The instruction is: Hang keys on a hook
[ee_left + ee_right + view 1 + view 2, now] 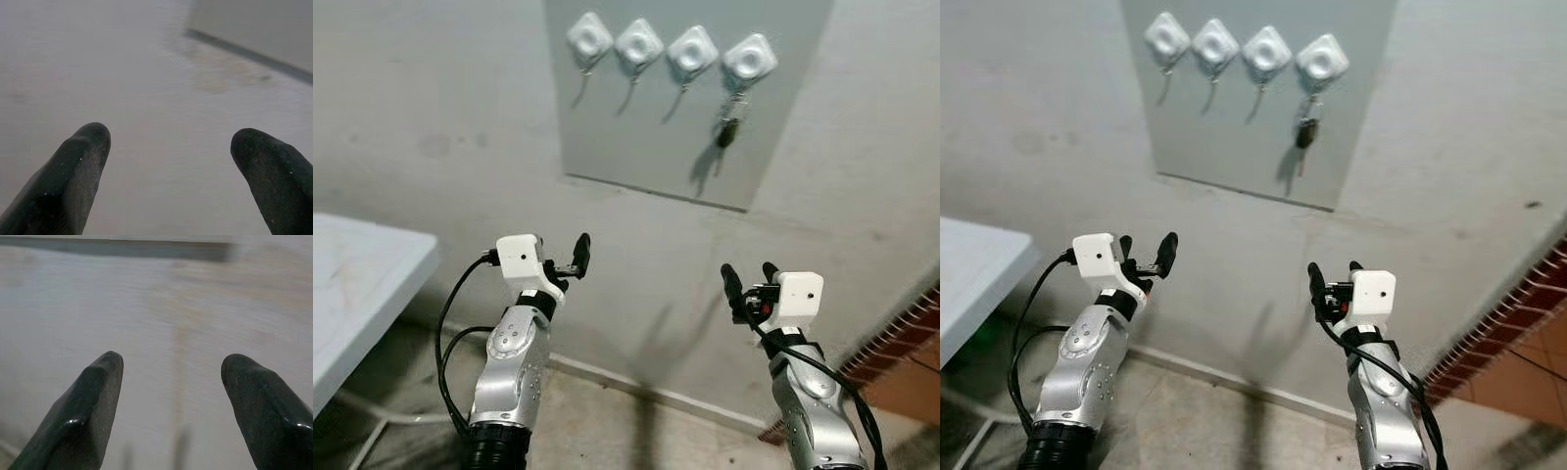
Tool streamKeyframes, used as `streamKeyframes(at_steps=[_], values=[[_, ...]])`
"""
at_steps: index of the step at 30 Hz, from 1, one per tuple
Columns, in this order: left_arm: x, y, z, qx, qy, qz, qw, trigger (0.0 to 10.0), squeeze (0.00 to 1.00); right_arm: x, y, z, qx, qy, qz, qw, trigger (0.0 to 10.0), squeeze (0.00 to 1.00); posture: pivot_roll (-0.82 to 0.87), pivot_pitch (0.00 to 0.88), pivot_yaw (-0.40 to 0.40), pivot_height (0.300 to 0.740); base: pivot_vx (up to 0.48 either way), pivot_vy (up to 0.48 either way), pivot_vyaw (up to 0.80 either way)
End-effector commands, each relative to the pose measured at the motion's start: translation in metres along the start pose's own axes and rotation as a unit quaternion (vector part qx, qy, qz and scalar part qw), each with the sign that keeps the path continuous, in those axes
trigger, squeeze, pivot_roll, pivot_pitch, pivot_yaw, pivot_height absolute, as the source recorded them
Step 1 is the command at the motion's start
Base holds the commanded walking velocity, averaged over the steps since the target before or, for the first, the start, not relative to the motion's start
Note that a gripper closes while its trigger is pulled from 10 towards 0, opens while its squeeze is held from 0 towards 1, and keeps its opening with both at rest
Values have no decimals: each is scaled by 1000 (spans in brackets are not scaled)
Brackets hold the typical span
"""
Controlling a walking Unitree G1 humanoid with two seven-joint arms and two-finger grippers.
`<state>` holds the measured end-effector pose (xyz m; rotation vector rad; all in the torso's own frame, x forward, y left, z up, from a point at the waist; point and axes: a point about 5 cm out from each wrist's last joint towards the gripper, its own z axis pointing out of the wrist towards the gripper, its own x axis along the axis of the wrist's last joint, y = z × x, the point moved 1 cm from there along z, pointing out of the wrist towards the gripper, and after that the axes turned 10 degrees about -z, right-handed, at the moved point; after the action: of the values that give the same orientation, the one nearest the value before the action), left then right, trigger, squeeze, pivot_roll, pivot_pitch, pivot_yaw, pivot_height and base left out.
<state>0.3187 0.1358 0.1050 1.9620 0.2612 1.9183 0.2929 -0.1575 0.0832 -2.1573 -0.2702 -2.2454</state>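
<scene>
Both grippers are up in front of the wall and both are empty. The left gripper has its two black fingers spread apart, nothing between them; its wrist view shows the fingertips wide of each other over bare grey wall. The right gripper matches it, fingers parted, holding nothing, pointed at the same plain wall with the lower edge of the panel at the far end of its view. The two silver arms rise from below, well apart from each other.

Up above them, the grey panel sits flat on the wall, carrying four white hooks in a row. The keys hang from the hook on the robot's far right, dangling dark against the panel, well above the right gripper. The other three hooks carry nothing.

On the robot's left, a white table edges in.
</scene>
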Motion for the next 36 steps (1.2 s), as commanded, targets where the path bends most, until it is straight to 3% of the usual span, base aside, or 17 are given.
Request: streamKeyframes(at_steps=[1, 36], values=[[2, 5, 4, -13, 2, 15, 1000, 10000, 0, 1, 2, 2, 2, 2, -12, 1000, 10000, 0, -48, 0, -24, 740, 0, 0, 794], [13, 8, 9, -10, 31, 20, 999, 10000, 0, 16, 2, 13, 27, 25, -49, 998, 10000, 0, -42, 0, -56, 740, 0, 0, 795]])
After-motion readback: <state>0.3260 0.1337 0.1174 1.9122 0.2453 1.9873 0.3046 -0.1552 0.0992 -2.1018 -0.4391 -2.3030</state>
